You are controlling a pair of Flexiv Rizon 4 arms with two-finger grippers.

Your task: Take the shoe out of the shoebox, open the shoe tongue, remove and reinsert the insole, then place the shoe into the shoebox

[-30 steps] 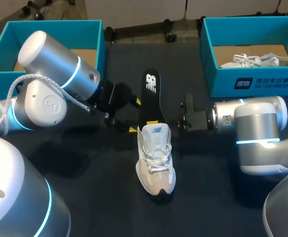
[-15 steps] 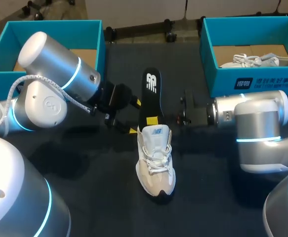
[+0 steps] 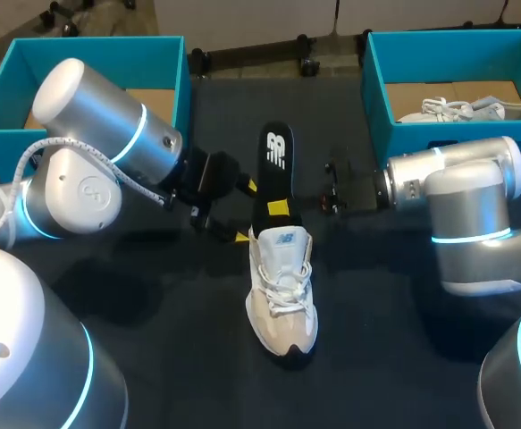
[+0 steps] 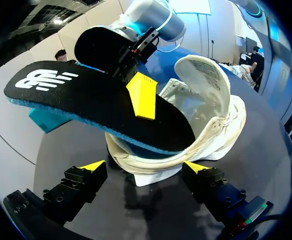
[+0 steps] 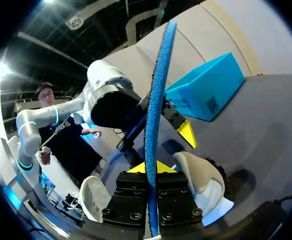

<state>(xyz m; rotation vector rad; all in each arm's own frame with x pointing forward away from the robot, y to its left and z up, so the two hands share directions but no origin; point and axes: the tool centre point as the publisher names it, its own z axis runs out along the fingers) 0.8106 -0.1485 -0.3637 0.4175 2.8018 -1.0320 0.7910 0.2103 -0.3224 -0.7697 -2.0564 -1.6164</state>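
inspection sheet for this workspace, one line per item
surface: dark table, shoe and two boxes on it
job's things: shoe upright at centre, tongue lifted; insole slanting, one end in its opening; left shoebox; right shoebox holding a second shoe
clutter: nothing seen
grippers: left gripper open by the heel; right gripper shut on insole
cables: white cable along left arm
surroundings: nothing seen over the table
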